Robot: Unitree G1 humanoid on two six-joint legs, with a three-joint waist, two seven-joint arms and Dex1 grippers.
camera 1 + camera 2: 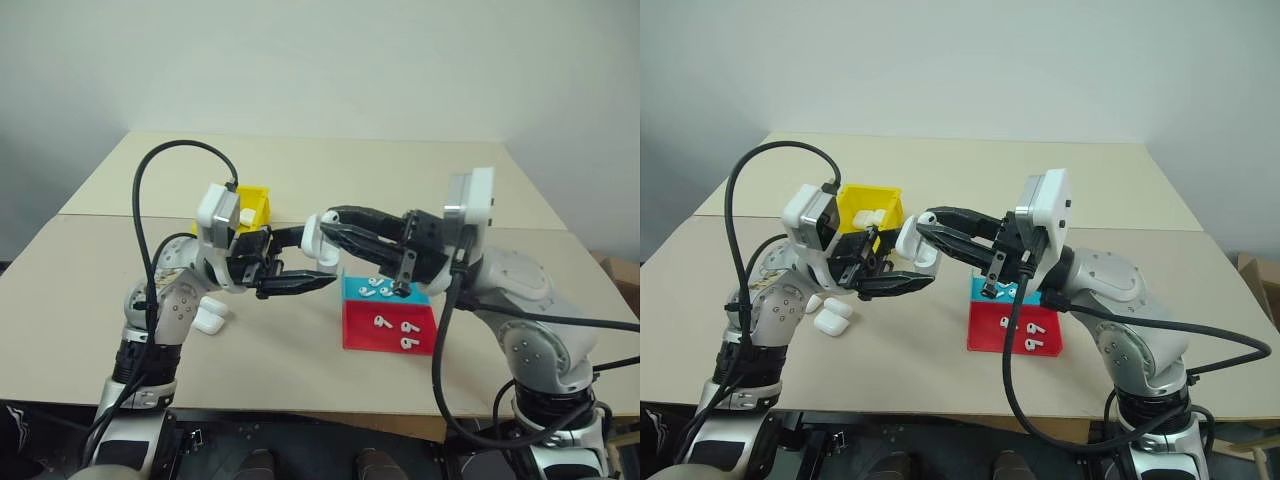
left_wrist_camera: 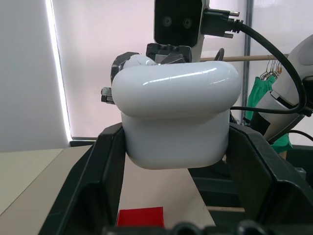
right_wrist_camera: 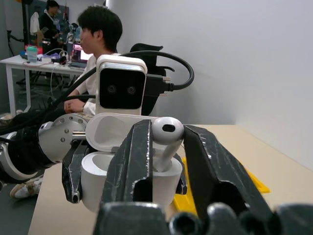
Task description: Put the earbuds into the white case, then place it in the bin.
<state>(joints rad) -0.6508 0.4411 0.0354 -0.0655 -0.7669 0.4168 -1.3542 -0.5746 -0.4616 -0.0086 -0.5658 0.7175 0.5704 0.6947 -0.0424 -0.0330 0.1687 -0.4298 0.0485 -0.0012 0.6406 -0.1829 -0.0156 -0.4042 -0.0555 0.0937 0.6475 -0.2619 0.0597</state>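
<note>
My left gripper (image 1: 315,258) is shut on the white case (image 2: 176,117), holding it above the table with its lid flipped open. My right gripper (image 3: 167,142) reaches in from the right and is shut on one earbud (image 3: 167,131). The earbud's stem dips into the open case (image 3: 98,181). The two grippers meet tip to tip over the middle of the table. The yellow bin (image 1: 868,200) stands behind my left gripper, with white cases inside it. More earbuds (image 1: 370,290) lie on a blue tray (image 1: 352,287), and others on a red tray (image 1: 385,330) beside it.
Two spare white cases (image 1: 830,318) lie on the table at my left, below the left arm. The trays sit under my right forearm near the table's front edge. A person (image 3: 98,29) sits at a desk in the background of the right wrist view.
</note>
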